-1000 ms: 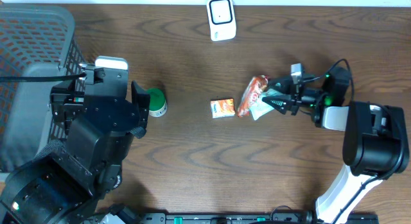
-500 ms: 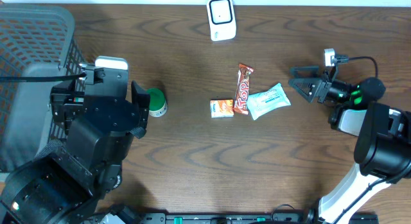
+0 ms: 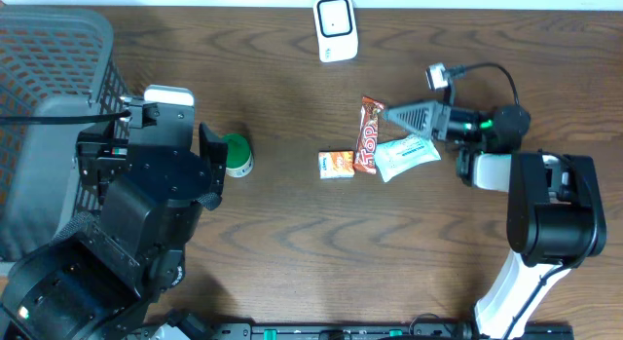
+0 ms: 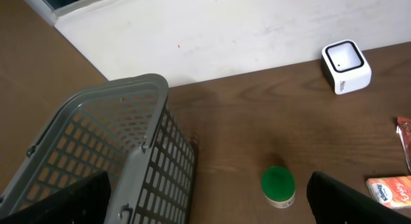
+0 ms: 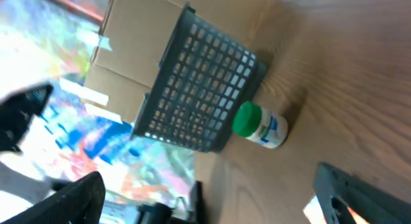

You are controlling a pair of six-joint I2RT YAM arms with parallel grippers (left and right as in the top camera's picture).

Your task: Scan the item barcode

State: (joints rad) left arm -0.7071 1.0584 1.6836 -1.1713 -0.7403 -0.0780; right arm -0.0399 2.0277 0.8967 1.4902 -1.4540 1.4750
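At the far left a grey basket [image 3: 49,48] sits by the table's [image 3: 292,243] back left corner. The left gripper [image 4: 209,185] hangs next to it, and its fingers are spread wide with nothing in them. Just to the right, a little bottle with a green lid [image 3: 237,155] stands upright.

After a bare gap come the snacks, in the middle of the table. A small orange box [image 3: 337,164] lies flat. Just beside it is a long red snack bar [image 3: 369,135] with white letters, pointing away from the robot. A pale green packet [image 3: 406,153] lies tilted at the bar's near end. No barcode can be made out.

The white scanner [image 3: 335,28] stands at the back edge, well apart from the snacks.

The right gripper [image 3: 394,114] points left, with its tips near the far end of the bar. Its fingers are wide apart and hold nothing.

In front of the snacks there is lots of bare brown table.
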